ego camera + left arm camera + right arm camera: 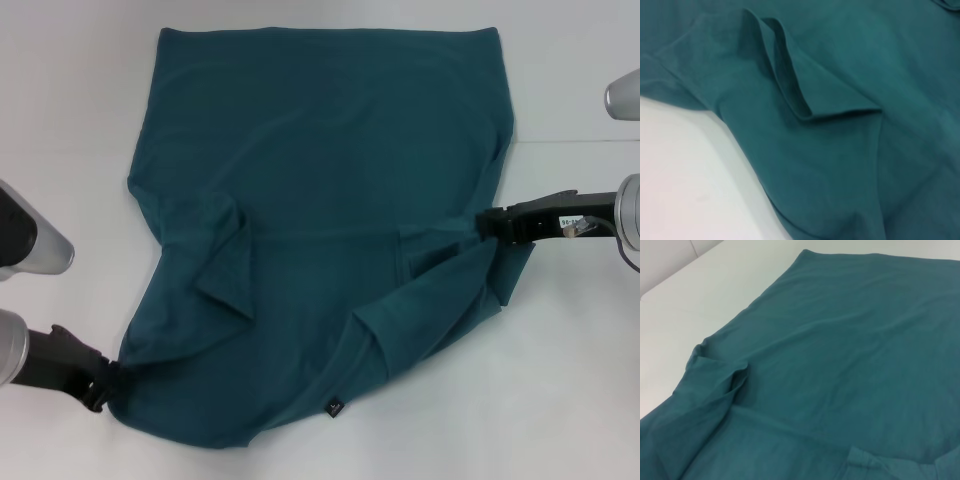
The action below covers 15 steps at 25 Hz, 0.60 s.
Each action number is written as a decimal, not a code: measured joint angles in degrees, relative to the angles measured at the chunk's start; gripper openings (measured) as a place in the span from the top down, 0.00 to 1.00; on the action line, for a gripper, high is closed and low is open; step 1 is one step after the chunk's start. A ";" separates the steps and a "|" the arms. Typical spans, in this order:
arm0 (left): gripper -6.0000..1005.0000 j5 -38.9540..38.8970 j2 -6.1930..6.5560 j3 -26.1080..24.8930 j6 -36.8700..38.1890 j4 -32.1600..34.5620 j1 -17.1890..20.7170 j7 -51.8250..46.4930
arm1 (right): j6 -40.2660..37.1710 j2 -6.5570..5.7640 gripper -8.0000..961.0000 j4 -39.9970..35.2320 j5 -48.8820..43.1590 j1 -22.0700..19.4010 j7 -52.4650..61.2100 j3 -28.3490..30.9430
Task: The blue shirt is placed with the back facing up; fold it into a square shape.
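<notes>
Left hand [100, 385] at 8 o'clock, clamped on the near left corner of the blue shirt [320, 200]. Right hand [487, 224] at 3 o'clock, pinching the shirt's right edge, cloth bunched there. Shirt lies plain side up across the white table [70, 120], far half flat, near half rumpled, a folded flap left of centre, small dark tag [335, 407] at 6 o'clock.

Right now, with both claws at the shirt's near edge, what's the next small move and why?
Probably carry both corners toward the far edge. The left claw pinches the near-left corner of the blue shirt, the right claw its right edge, and the near part is only partly folded and rumpled.
</notes>
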 joint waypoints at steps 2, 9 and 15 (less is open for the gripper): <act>0.88 -0.26 0.00 -0.10 -0.31 0.23 0.01 -0.12 | -0.04 0.03 0.91 0.04 0.01 0.01 -0.18 0.09; 0.94 -0.80 0.12 -0.14 1.70 0.38 -0.58 -0.16 | -0.04 0.02 0.91 0.09 0.03 -0.23 -0.40 0.37; 0.94 -0.60 0.16 0.10 3.98 0.44 -0.68 0.09 | 0.03 0.04 0.91 0.58 0.03 -0.41 -2.06 1.51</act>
